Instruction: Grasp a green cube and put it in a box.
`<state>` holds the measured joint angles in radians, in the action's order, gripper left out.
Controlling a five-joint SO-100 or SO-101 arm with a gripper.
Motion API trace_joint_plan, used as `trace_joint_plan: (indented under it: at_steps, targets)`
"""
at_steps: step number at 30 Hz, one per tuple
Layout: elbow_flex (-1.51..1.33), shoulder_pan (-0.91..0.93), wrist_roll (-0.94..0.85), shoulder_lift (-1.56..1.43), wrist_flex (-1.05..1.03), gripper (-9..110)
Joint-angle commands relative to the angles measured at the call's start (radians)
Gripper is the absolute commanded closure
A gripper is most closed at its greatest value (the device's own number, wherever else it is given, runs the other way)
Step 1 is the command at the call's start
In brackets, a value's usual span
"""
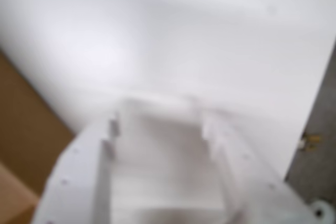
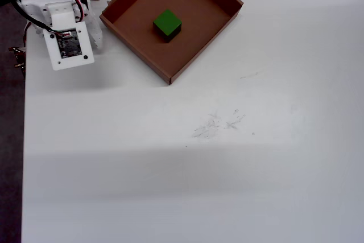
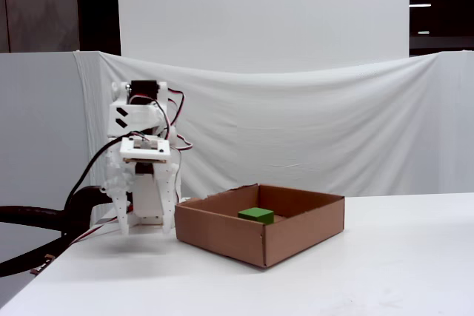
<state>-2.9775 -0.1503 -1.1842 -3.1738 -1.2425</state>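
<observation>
The green cube lies on the floor of the brown cardboard box at the top of the overhead view. In the fixed view the cube sits inside the box, apart from the arm. My gripper hangs to the left of the box, pointing down at the table. The wrist view is blurred. It shows my gripper with two white fingers set apart and only white table between them. It holds nothing. A brown strip of the box shows at the left edge.
The white table stretches wide below and right of the box. Its left edge runs just beside the arm. Arm cables trail off to the left. A white cloth backdrop stands behind the table.
</observation>
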Motion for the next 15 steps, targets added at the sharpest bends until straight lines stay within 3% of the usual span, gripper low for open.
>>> trace_joint_plan:
  at_steps: [1,15]
  targets:
    - [0.006,-0.002,0.003,-0.008,-0.006,80]
    - [0.006,-0.002,0.012,-0.008,-0.005,80]
